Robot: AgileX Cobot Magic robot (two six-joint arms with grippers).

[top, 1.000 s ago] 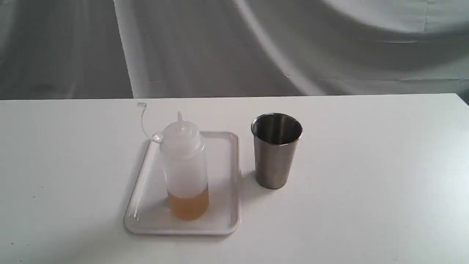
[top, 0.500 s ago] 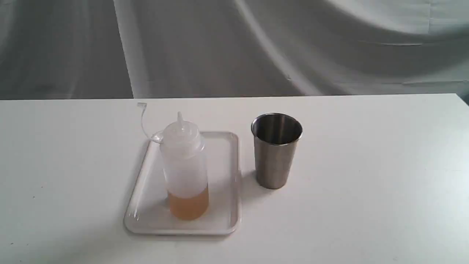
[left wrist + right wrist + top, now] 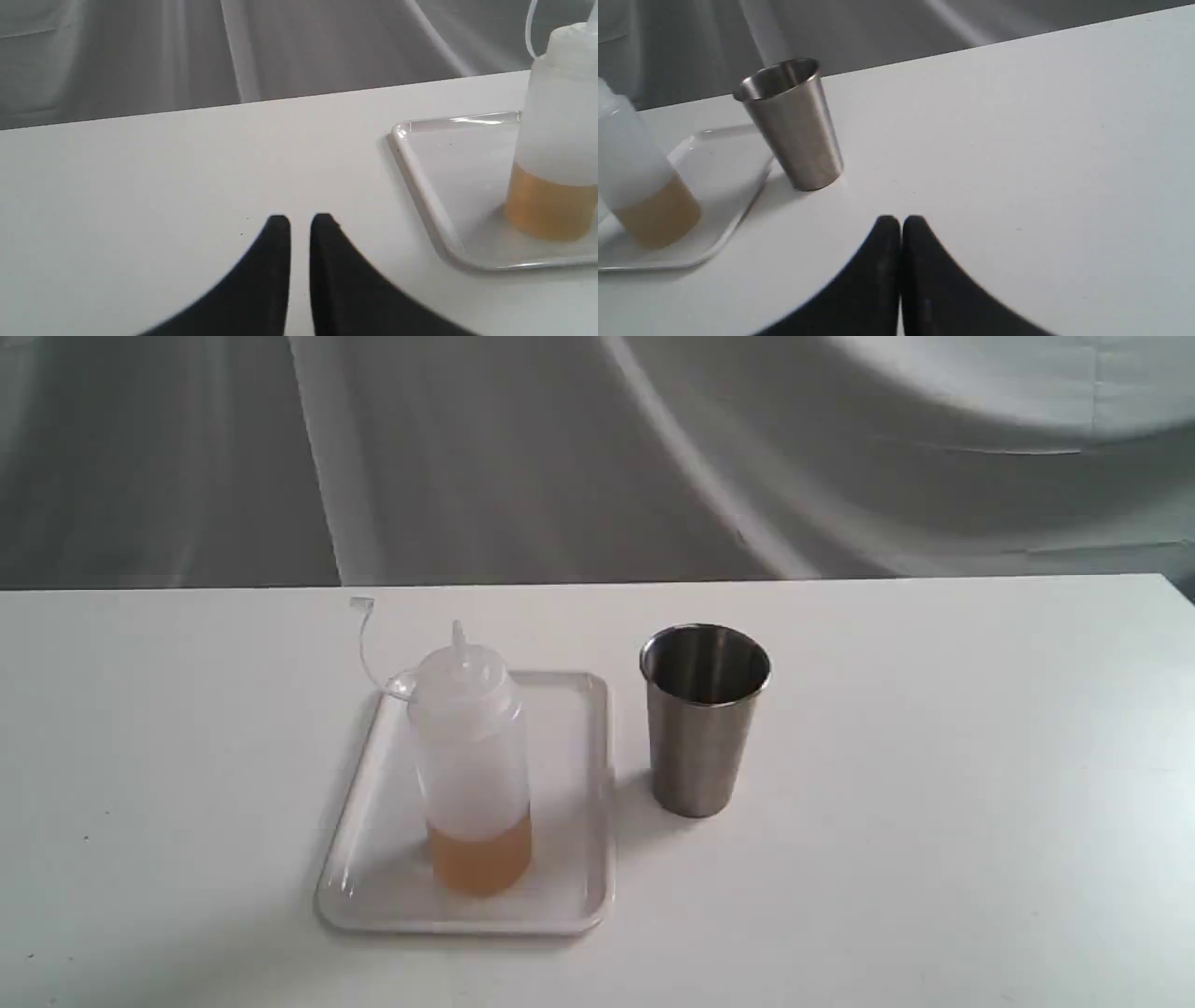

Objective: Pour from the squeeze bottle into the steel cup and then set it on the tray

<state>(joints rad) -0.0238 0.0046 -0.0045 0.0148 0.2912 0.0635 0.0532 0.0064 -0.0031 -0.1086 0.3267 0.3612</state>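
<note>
1. The desk [image 3: 934, 756] carries everything, and no arm shows in the exterior view. Both tools sit well above bare desk, well apart from the task's things. I judge that no step is in hand. The layout suits either a task not yet begun or one already finished, and the pictures do not settle which.
2. The tray [image 3: 571, 747] is white and glossy with a low rim, and it lies flat left of centre.
3. The bottle [image 3: 471, 756] stands upright on the tray, towards its near end. Its plastic is cloudy, amber liquid fills roughly the bottom quarter, and the cap strap curls up with the nozzle uncapped.
4. The cup [image 3: 702, 737] stands upright on the desk just beside the tray's right edge, not touching it. Its inside is dark, so I cannot tell whether it holds liquid.
5. The left tool [image 3: 300, 223] is all but closed, with a thin slit between its jaws, and it grips nothing. The right tool [image 3: 901, 223] is closed and empty.
6. If pouring is still due, the next move calls for the left tool to open wide, reach the bottle's body and grip gently, since soft walls could squirt.
</note>
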